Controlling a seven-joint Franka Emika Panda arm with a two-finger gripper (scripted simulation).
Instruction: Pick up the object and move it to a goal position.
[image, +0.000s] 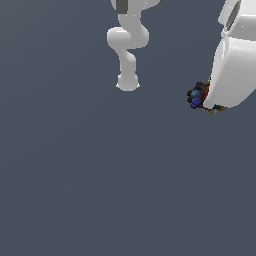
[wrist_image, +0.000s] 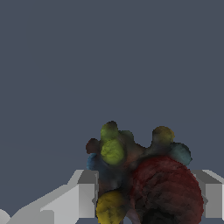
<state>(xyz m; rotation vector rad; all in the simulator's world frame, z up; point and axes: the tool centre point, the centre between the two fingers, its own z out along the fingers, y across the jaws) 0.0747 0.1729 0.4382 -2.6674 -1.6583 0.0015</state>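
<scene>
Lumpy speckled object (wrist_image: 144, 183) apparently clamped between the fingers (wrist_image: 83, 199) of the pincer (wrist_image: 146, 197)

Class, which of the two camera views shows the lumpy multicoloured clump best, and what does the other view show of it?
The wrist view: the lumpy clump fills the picture between the fingers, its yellow, red and blue lumps distinct. In the exterior view it is a tiny dark speckled cluster, partly hidden by the white gripper.
</scene>
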